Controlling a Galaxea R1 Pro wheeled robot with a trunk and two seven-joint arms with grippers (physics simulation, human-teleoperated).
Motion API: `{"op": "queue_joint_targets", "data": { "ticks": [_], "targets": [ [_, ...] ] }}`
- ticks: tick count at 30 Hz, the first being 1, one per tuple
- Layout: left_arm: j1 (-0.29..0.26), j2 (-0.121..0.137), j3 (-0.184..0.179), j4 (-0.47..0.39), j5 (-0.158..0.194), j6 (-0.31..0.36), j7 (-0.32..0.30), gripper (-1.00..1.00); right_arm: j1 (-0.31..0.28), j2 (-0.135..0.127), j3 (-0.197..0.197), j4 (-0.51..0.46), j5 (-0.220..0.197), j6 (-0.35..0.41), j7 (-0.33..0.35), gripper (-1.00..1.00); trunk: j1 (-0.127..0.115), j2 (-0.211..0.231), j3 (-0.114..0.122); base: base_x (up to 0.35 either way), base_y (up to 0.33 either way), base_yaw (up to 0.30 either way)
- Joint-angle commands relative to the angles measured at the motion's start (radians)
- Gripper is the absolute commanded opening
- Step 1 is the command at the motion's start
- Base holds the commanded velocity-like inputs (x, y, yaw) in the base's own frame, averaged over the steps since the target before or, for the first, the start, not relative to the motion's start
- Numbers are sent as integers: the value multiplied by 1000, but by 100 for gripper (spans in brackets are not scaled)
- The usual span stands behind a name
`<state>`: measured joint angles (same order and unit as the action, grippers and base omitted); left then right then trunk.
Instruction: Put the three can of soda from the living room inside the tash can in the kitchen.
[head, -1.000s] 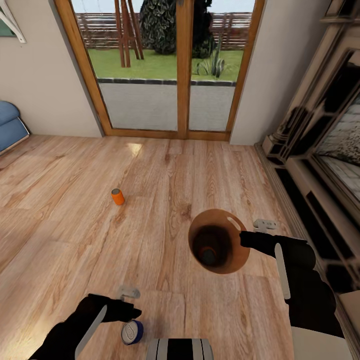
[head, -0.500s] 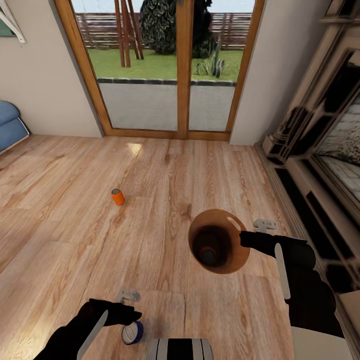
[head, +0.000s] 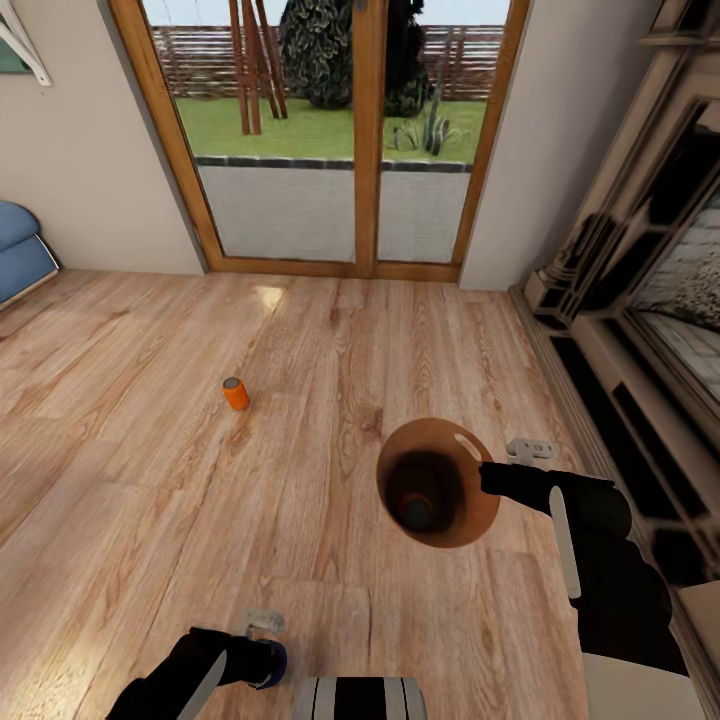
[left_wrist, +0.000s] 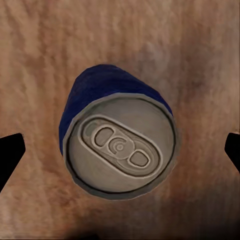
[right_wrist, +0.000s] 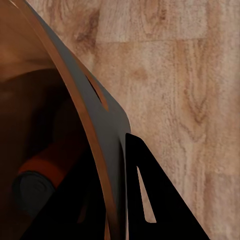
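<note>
Looking down from the head, the left gripper has sunk lower over the dark blue can than a second ago: then the grey top showed plainly beside the wrist, and now just a sliver of blue peeks past the black arm, on the wood floor close to the robot's own base. An orange can stands alone farther out on the planks, well short of the glass doors, unmoved. The right gripper keeps its pinch on the rim of the trash can, which it holds off to the right near the fireplace; a can's grey top shows deep inside it.

From the left wrist, the dark blue can stands upright on the floor with its pull-tab lid facing the camera, centred between the two black fingertips, which sit spread wide and clear of its sides. So the descent is, I judge, still the step in hand, and the closing squeeze comes after.

From the right wrist, a black finger lies against the outside of the bin's wall just below a handle hole, clamped on the rim. An orange can lies in the dark bottom, so one of three appears delivered.
</note>
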<state>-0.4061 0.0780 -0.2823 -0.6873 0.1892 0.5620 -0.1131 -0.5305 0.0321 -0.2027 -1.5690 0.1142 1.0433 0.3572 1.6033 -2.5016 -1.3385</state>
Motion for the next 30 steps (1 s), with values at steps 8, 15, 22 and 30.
{"op": "queue_joint_targets", "data": {
  "ticks": [8,15,22,30],
  "targets": [
    [-9,-58,1,249,-70,-133,48,100,-1,0,1,0,-28,4,7,-100,0,0,0,0,0,0],
    [-12,-83,2,281,-77,-157,56,100,-1,0,2,0,-28,4,7,-100,0,0,0,0,0,0],
    [-13,-84,1,273,-78,-159,58,100,0,0,3,0,-28,4,6,-100,0,0,0,0,0,0],
    [-13,-83,1,228,-79,-157,154,100,-1,0,3,0,-28,4,7,-100,0,0,0,0,0,0]
  ]
}}
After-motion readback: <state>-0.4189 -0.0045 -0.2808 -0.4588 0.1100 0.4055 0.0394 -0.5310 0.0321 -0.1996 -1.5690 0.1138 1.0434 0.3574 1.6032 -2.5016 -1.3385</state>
